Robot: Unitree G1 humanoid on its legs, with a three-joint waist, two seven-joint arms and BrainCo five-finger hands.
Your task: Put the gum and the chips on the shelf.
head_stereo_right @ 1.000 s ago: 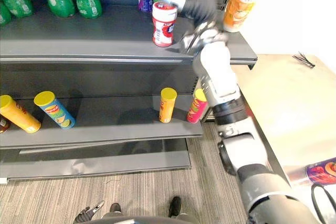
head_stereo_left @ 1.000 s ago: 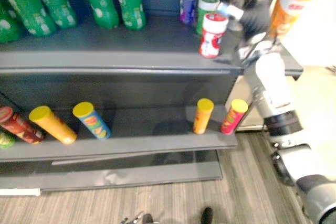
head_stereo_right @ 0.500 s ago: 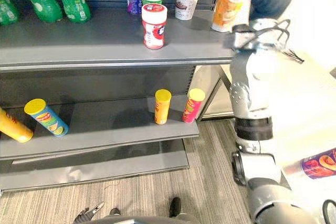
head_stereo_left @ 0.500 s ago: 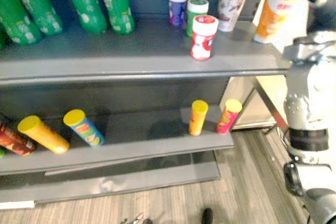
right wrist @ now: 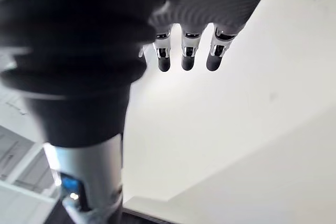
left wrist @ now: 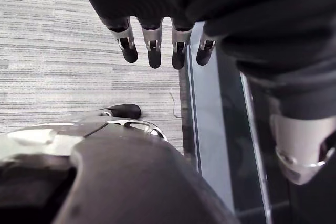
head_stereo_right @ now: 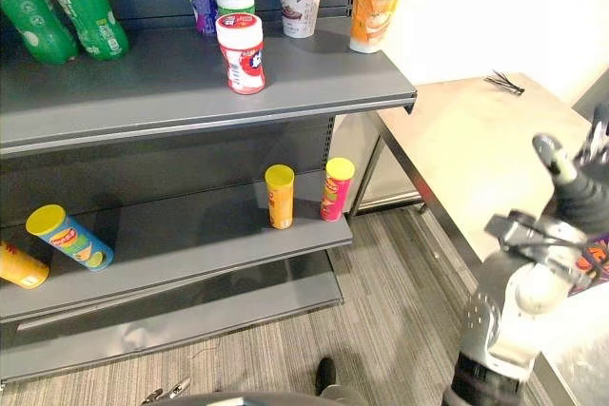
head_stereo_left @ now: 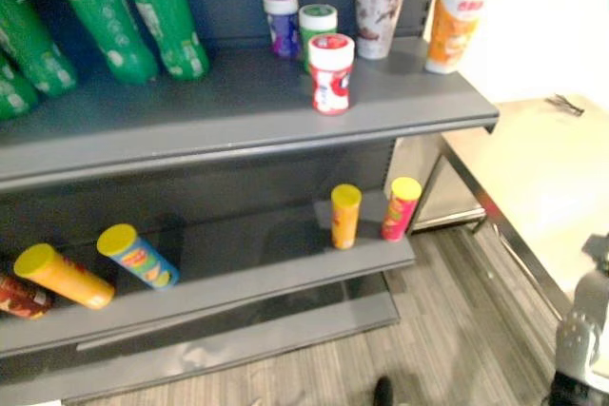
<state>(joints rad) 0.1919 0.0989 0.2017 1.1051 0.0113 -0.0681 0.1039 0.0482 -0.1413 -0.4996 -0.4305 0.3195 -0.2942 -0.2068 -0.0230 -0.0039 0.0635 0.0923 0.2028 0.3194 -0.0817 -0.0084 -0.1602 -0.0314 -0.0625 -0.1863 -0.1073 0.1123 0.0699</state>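
My right hand hangs over the pale desk, off the right end of the shelf. Its fingers are straight and hold nothing. My left hand hangs low beside the shelf's base, above the striped floor. Its fingers are loose and empty too. The gum jar, white with a red lid, stands upright near the front of the upper board. Just behind it stand a purple-lidded jar and a green-lidded jar. A dark-lidded cup and a tall orange cup stand further right, and green bottles stand at the far left. On the lower board an orange chip can and a pink chip can stand side by side near the right end. A blue chip can and a yellow chip can stand at the left. Close by my right wrist a patch of a printed can shows on the desk, mostly hidden.
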